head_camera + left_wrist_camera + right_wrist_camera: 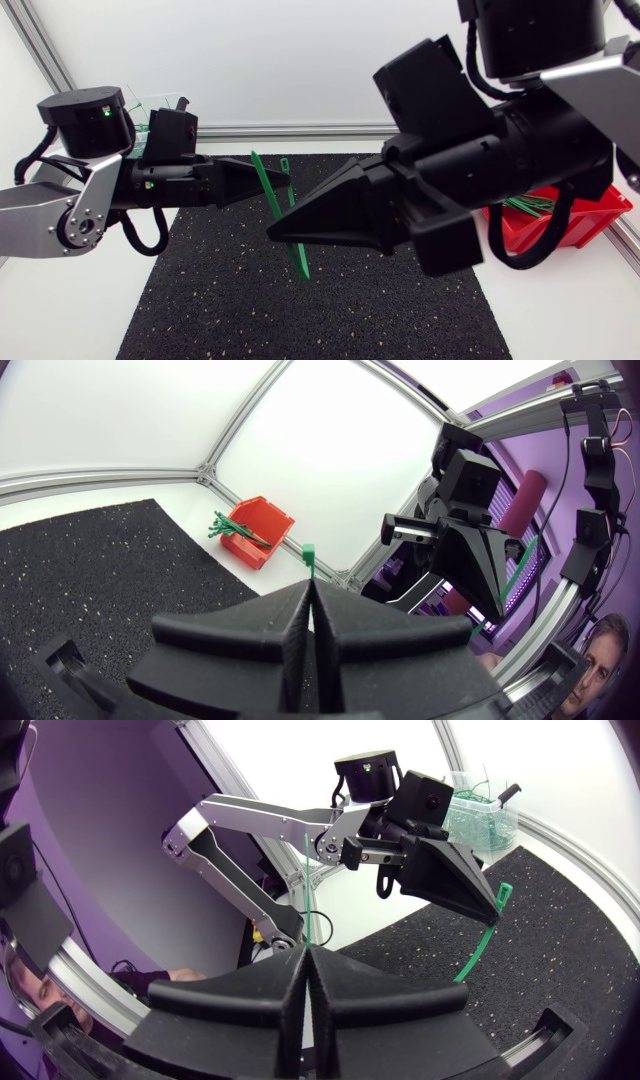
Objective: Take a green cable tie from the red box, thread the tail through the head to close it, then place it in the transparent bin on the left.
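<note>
My left claw (287,180) pinches the thin green plastic cable tie (258,165) at its head, right claw (272,232) the tail, probably for threading.

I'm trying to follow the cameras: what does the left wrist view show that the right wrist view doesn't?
Only the left wrist view shows the red box holding spare green ties. Only the right wrist view shows the transparent bin. Both show the black mat and the green cable tie, with each view's own jaws shut on it.
</note>
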Action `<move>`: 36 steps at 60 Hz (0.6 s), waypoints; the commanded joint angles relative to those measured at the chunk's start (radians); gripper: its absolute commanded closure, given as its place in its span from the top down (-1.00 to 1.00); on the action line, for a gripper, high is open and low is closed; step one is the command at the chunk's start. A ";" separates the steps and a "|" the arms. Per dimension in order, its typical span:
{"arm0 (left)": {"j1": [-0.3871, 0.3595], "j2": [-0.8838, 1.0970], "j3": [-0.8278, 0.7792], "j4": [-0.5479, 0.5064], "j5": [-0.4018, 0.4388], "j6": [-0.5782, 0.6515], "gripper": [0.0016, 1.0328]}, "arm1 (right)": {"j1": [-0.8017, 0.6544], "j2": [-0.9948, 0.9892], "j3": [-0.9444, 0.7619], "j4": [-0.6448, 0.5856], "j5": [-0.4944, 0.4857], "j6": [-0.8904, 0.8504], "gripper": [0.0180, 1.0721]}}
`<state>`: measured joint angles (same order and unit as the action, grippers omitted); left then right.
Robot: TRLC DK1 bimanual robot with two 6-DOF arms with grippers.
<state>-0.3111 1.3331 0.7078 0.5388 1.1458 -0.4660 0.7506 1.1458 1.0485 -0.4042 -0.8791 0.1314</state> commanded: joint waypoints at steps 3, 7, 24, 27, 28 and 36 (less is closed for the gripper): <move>-0.005 -0.051 -0.036 0.078 -0.004 -0.109 -0.93 | -0.004 0.034 0.062 -0.039 -0.043 0.122 -0.89; -0.006 -0.068 -0.039 0.102 -0.008 -0.145 -0.93 | -0.005 0.034 0.077 -0.050 -0.046 0.143 -0.89; -0.062 -0.170 -0.088 0.112 -0.069 -0.166 -0.93 | -0.048 0.031 0.130 -0.099 -0.098 0.321 -0.89; -0.068 -0.172 -0.093 0.112 -0.078 -0.166 -0.93 | -0.066 0.037 0.156 -0.148 -0.115 0.335 -0.89; -0.069 -0.172 -0.094 0.112 -0.080 -0.168 -0.93 | -0.066 0.037 0.160 -0.151 -0.115 0.340 -0.89; -0.072 -0.187 -0.103 0.115 -0.084 -0.172 -0.93 | -0.079 0.037 0.176 -0.173 -0.115 0.447 -0.89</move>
<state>-0.3756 1.1694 0.6331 0.6304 1.0637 -0.6090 0.6792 1.1721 1.1976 -0.5552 -0.9844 0.4942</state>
